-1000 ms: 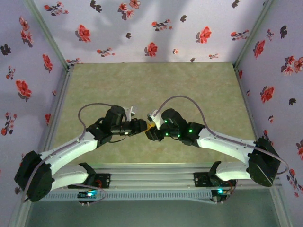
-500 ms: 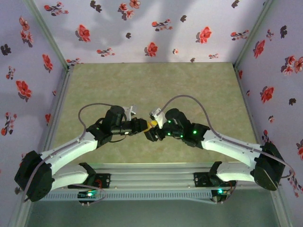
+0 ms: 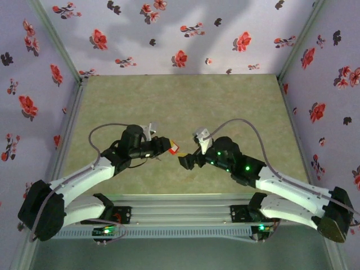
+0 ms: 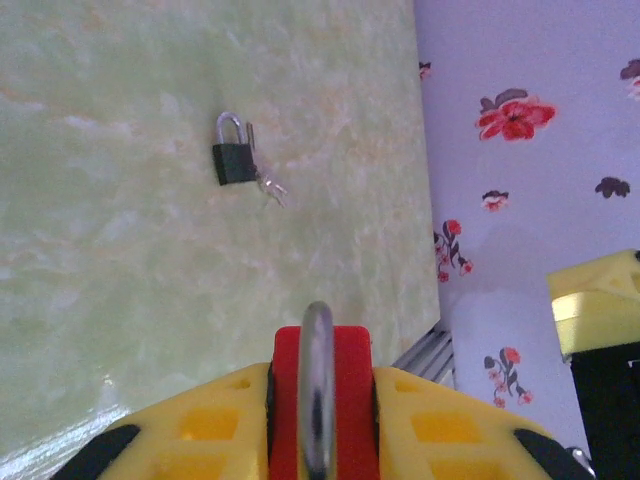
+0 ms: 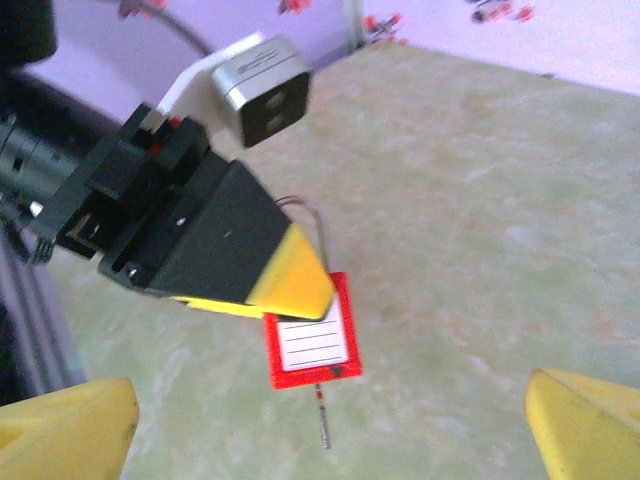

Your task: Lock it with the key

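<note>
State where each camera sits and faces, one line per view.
Top external: above, behind the bases, looking down at the table; both arms show.
Left wrist: on the left arm, looking past the left gripper, shut on the red key tag, toward a black padlock.
Right wrist: on the right arm, facing past the open right gripper at the left gripper.
Shared: all three show the red key tag.

Left arm (image 3: 79, 179), right arm (image 3: 287, 188): white links, black joints and bases. Grey cable (image 3: 91, 136) loops over each wrist. Green lights (image 3: 246, 167) on right arm. Pincer fingertips (image 4: 200, 435) yellow.
</note>
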`<state>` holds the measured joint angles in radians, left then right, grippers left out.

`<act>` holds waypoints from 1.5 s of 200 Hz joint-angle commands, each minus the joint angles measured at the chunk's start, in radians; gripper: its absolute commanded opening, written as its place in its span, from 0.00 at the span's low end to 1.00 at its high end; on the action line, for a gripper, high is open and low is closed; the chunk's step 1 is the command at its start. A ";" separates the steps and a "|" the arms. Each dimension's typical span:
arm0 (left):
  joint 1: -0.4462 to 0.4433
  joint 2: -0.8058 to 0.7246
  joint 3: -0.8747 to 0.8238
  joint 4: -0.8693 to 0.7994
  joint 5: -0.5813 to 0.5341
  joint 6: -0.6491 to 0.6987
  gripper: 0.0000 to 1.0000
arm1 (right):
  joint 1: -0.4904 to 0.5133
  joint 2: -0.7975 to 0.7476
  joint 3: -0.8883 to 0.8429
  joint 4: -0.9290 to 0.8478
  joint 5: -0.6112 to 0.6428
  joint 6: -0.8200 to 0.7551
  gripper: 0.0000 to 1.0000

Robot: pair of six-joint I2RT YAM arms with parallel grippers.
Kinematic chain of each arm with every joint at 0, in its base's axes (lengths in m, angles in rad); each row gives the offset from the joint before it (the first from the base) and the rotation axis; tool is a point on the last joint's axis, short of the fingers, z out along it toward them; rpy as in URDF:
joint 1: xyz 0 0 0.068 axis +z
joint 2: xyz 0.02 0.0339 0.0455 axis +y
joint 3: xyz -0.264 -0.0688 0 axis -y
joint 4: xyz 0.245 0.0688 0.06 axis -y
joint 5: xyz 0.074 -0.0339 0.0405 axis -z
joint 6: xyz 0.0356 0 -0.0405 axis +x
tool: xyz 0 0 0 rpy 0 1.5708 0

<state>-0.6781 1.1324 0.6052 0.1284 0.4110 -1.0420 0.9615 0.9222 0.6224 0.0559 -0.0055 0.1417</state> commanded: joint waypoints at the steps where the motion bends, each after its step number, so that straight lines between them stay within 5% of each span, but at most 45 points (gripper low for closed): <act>1: 0.018 0.015 -0.021 0.145 -0.031 -0.038 0.00 | 0.004 -0.051 -0.049 0.104 0.171 0.071 0.99; 43: 0.041 0.069 -0.057 0.339 -0.057 -0.105 0.00 | 0.000 -0.114 -0.106 0.167 0.331 0.189 0.99; 92: 0.050 0.146 -0.081 0.560 -0.125 -0.212 0.00 | -0.029 -0.076 -0.033 0.075 0.319 0.265 0.99; 151: 0.057 0.267 -0.093 0.777 -0.161 -0.315 0.00 | -0.067 -0.046 0.066 -0.057 0.386 0.554 0.99; 220: 0.062 0.299 -0.066 0.785 -0.175 -0.284 0.00 | -0.114 -0.027 0.077 -0.098 0.447 0.878 0.99; 300: 0.072 0.375 -0.085 0.891 -0.166 -0.303 0.00 | -0.134 0.062 0.080 -0.058 0.451 1.015 0.99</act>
<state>-0.6209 1.4826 0.5217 0.9108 0.2501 -1.3411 0.8349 0.9707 0.6762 -0.0277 0.4057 1.0843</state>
